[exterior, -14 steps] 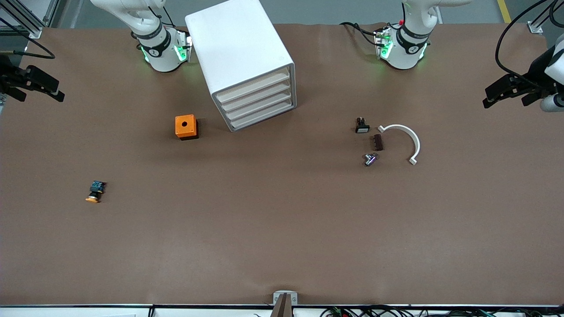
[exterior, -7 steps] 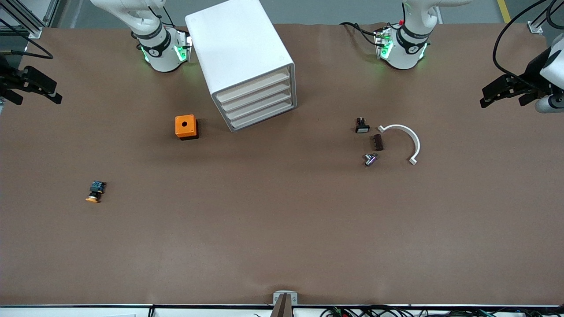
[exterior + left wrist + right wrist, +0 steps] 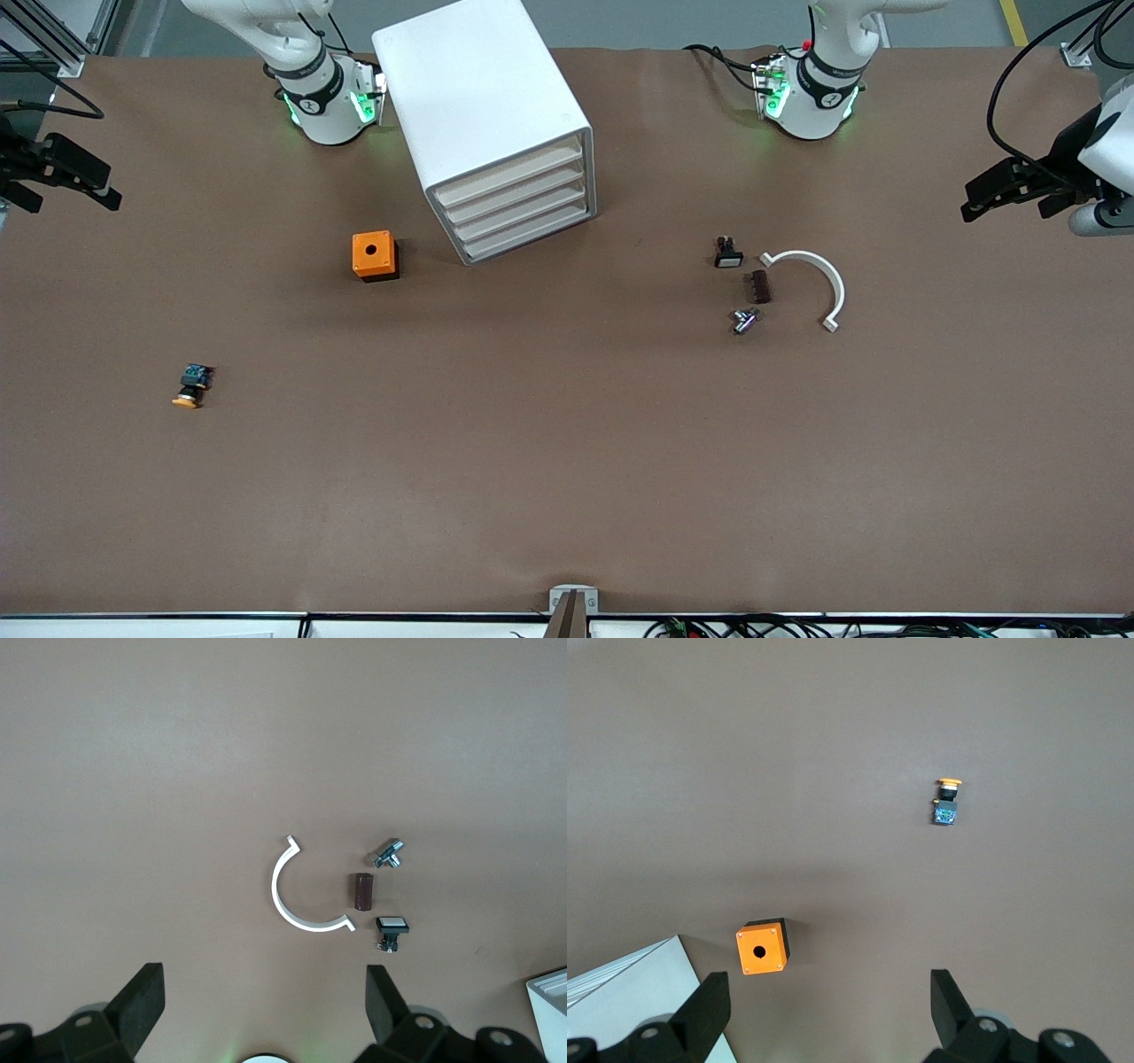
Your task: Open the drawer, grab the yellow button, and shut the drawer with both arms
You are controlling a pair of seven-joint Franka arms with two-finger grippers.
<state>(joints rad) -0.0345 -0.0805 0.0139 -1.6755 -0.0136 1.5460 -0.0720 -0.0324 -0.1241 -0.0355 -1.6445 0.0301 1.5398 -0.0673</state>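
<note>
The white drawer cabinet (image 3: 514,190) stands near the right arm's base (image 3: 323,102), with all its drawers shut. The tiny button (image 3: 190,386), with its orange cap and blue end, lies on the table toward the right arm's end, nearer the front camera than the cabinet. It also shows in the right wrist view, button (image 3: 948,803). My right gripper (image 3: 73,202) hangs open and empty over that end of the table; its own view shows the right gripper (image 3: 828,1001) spread wide. My left gripper (image 3: 1005,215) is open and empty over the left arm's end, left gripper (image 3: 266,992).
An orange box (image 3: 373,255) with a round hole sits beside the cabinet. Toward the left arm's end lie a white curved piece (image 3: 811,279), a black part with a white face (image 3: 728,255), a brown block (image 3: 759,286) and a metal fitting (image 3: 744,320).
The left gripper and the right gripper have stayed about where they were. Nothing on the table has moved.
</note>
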